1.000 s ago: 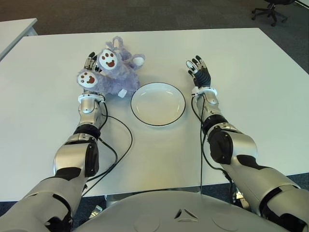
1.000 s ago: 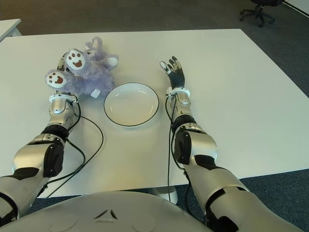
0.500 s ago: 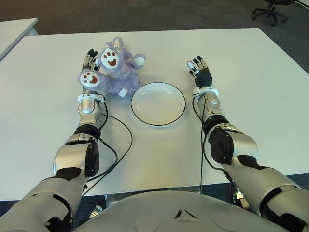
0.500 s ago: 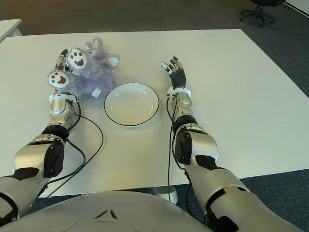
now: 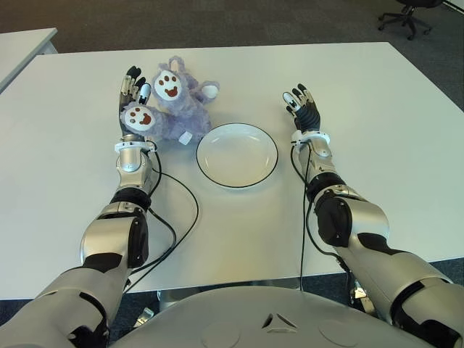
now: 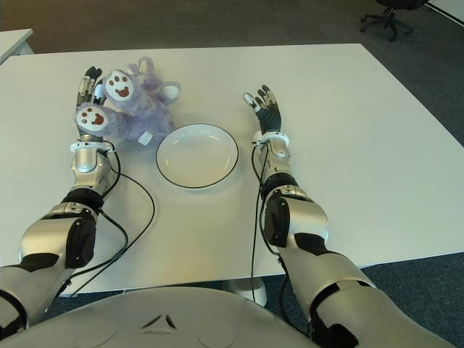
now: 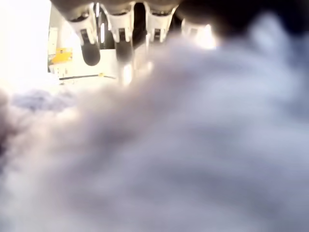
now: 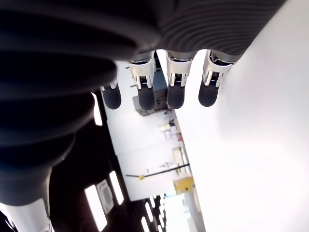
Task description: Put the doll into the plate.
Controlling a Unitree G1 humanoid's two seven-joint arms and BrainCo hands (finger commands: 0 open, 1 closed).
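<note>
- The left hand (image 5: 130,98) has risen a little, just left of the purple plush doll (image 5: 172,109), fingers now straight, holding nothing.
- The doll still lies beside the plate (image 5: 237,155), just right of that hand.
- The right hand (image 5: 302,109) stays spread, right of the plate.

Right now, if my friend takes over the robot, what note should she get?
Left robot hand: fingers straight, open, pressed against the purple doll from its left, not gripping it.
Right robot hand: open, holding nothing, right of the plate.
Doll lies on the table just left of the plate, paws up.
Done: nothing in the plate yet.
Left: grasp the doll, carry it over, set it in the plate.
</note>
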